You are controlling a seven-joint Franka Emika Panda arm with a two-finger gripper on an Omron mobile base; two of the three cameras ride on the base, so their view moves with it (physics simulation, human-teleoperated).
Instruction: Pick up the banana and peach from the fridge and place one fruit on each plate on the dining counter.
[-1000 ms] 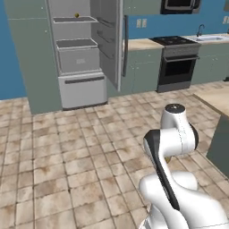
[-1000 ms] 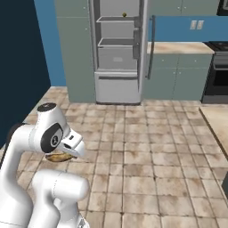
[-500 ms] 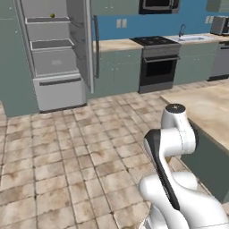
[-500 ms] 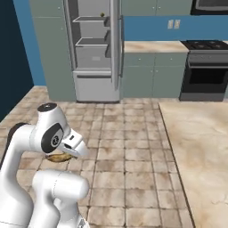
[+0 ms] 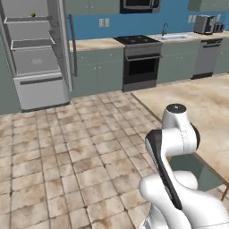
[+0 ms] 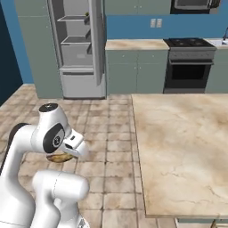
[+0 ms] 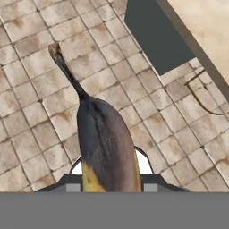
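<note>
Dining counter (image 6: 178,147) top bare — free passage above; tiled floor (image 5: 67,156) open toward fridge (image 5: 38,53).

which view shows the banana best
The hand view: the banana runs up the middle, dark skin, yellow at the base, stem pointing away over the floor tiles. The right base view gives a small brownish-yellow sliver under the hand.

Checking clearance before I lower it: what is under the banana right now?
Under the banana is bare tiled floor. The dining counter edge lies off to one side. The tiles directly beneath the fruit are covered by it.
</note>
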